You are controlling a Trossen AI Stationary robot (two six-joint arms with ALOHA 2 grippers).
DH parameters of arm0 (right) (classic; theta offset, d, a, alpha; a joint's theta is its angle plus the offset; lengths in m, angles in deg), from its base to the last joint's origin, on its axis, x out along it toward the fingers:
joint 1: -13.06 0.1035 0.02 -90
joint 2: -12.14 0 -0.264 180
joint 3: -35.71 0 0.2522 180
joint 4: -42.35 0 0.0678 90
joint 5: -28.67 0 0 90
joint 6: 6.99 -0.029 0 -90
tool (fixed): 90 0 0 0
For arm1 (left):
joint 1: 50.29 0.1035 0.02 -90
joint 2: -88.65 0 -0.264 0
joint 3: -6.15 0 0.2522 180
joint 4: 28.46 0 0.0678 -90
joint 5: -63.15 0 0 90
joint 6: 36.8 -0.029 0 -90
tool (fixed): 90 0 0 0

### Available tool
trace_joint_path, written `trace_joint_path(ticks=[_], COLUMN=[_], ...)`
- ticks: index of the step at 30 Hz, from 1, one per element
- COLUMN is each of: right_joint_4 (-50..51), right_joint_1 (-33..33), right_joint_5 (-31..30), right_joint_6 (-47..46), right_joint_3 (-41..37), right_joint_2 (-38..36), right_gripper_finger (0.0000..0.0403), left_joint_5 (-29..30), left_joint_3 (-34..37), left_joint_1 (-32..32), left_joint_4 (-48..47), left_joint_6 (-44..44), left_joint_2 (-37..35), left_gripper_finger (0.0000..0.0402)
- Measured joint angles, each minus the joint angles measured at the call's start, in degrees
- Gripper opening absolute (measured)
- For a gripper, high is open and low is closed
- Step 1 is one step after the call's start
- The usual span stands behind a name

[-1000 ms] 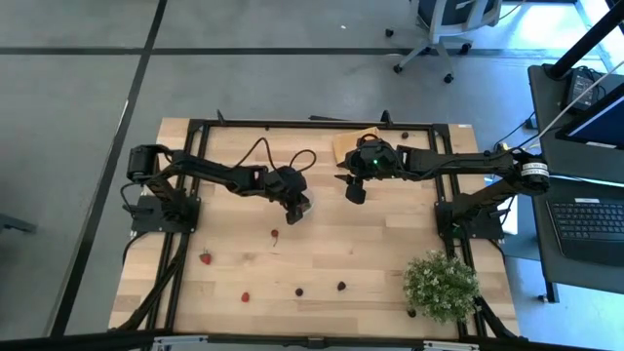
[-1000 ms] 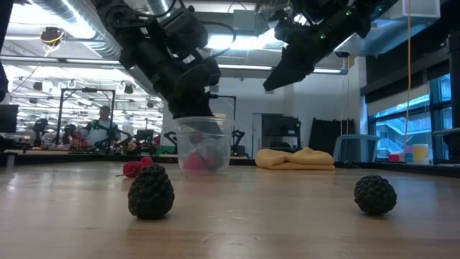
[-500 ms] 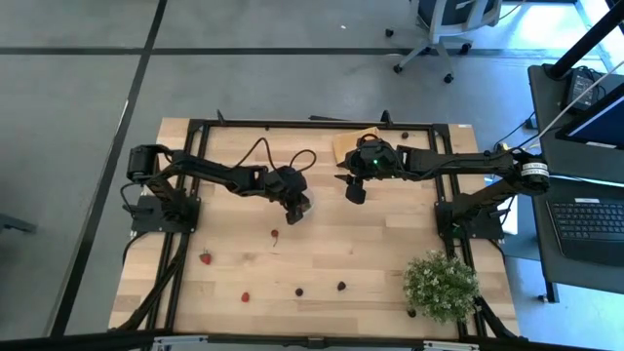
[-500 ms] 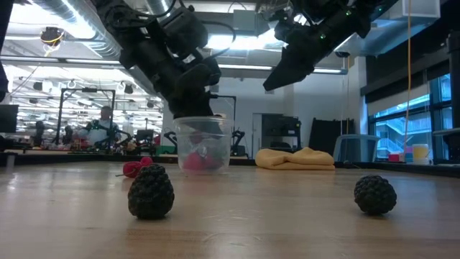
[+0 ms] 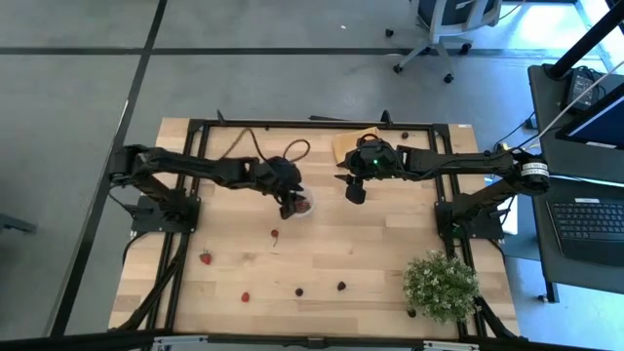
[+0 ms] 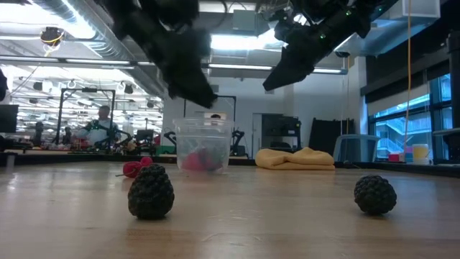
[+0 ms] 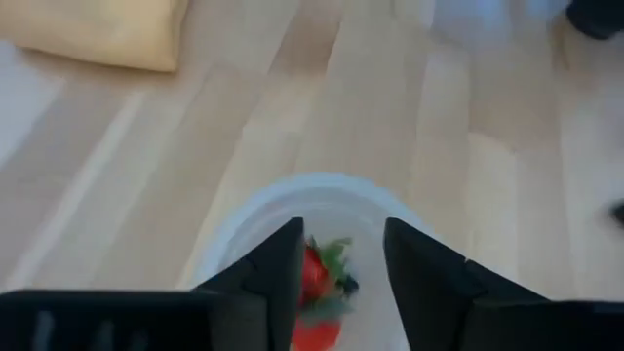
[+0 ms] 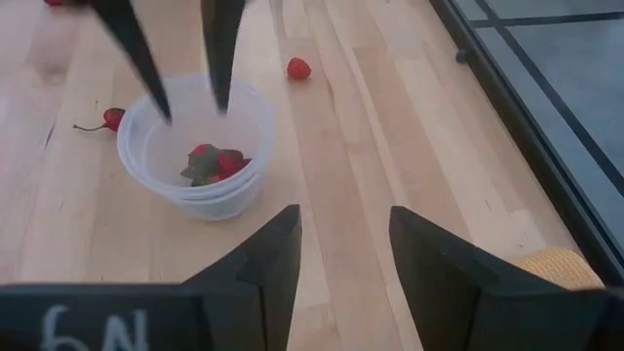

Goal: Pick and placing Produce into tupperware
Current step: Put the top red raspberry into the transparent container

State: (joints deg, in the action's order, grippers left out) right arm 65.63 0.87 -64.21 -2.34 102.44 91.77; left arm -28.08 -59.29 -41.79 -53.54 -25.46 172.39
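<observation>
The wooden desk (image 5: 361, 244) is sitting in an open lab, and the high view is showing the left pincer (image 5: 290, 202) hovering just above the tupperware (image 5: 304, 206) near the middle, fingers parted and holding nothing, with loose produce (image 5: 206, 257) lying nearer the front edge. The right wrist view is showing red strawberries resting inside the tub, while the right pincer (image 5: 354, 190) is waiting nearby in the air, partly open and empty. The low view is showing two dark berries (image 6: 151, 191) in the foreground.
</observation>
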Motion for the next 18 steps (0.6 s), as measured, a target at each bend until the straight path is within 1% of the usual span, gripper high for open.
trace_joint_path(ticks=[5, 7, 10, 13, 16, 18], right_joint_4=[-1.1, -1.4, -2.4, -2.9, -3.2, -3.6], right_joint_1=[0.0, 0.0, 0.0, 0.0, 0.0, 0.0], right_joint_5=[0.0, 0.0, 0.0, 0.0, 0.0, 0.0], right_joint_6=[-0.1, -0.1, -0.4, -1.9, -2.9, -2.9], right_joint_3=[0.0, 0.0, 0.0, 0.0, 0.0, 0.0], right_joint_2=[0.0, 0.0, 0.0, 0.0, 0.0, 0.0], right_gripper_finger=[0.0161, 0.0161, 0.0161, 0.0161, 0.0161, 0.0161], left_joint_5=[0.4, 1.7, 5.8, 10.1, 10.7, 10.2], left_joint_3=[-3.0, -3.7, -3.8, -3.8, -3.8, -3.8], left_joint_1=[2.9, 4.2, 6.1, 8.0, 10.5, 11.8], left_joint_4=[-17.3, -21.8, -26.5, -29.3, -32.1, -34.8], left_joint_6=[-2.6, -3.4, -3.7, 0.9, 5.9, 6.1], left_joint_2=[-9.0, -12.3, -17.0, -20.2, -21.2, -21.0], left_gripper_finger=[0.0143, 0.0143, 0.0143, 0.0143, 0.0143, 0.0144])
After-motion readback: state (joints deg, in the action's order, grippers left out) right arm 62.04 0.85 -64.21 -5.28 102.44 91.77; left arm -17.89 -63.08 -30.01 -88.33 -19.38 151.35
